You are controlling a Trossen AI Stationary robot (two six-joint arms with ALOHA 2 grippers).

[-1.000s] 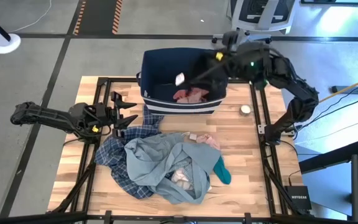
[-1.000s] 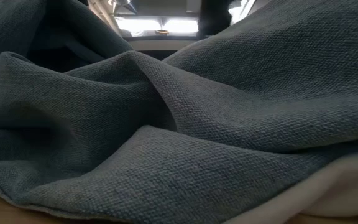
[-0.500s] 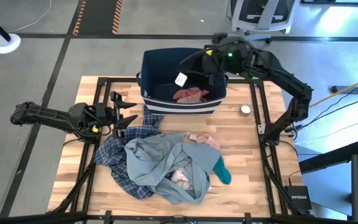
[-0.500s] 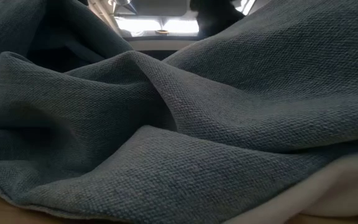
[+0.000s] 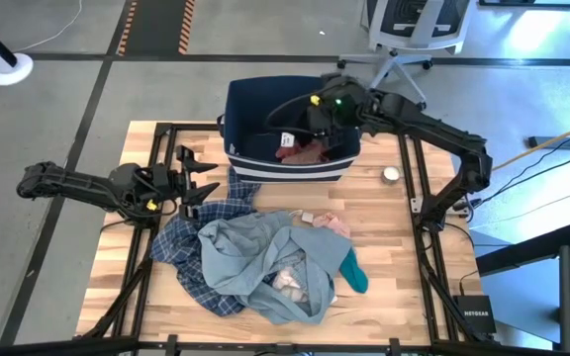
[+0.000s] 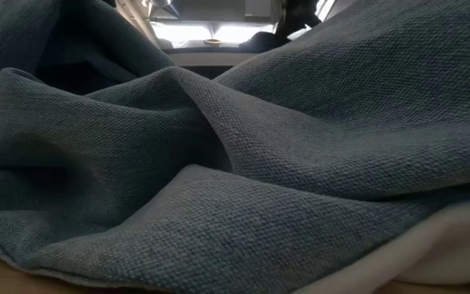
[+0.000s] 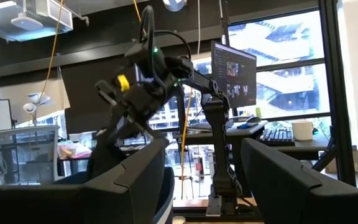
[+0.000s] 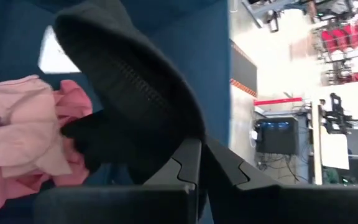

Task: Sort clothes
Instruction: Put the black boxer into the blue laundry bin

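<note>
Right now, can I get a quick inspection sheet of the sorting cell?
Surface: wooden table, bare wood along the right side.
Job's things: grey-blue garment piled over plaid shirt near the table's centre, pink piece at the pile's edge; pink clothes in the navy bin; black piece in the right hand.
Clutter: teal item beside the pile; small round object right of the bin.
Hands: right hand over the bin, shut on the black piece; left hand open, idle at the left edge.
Cables: yellow cable off the table's right.
Surroundings: office chair behind the bin.
</note>
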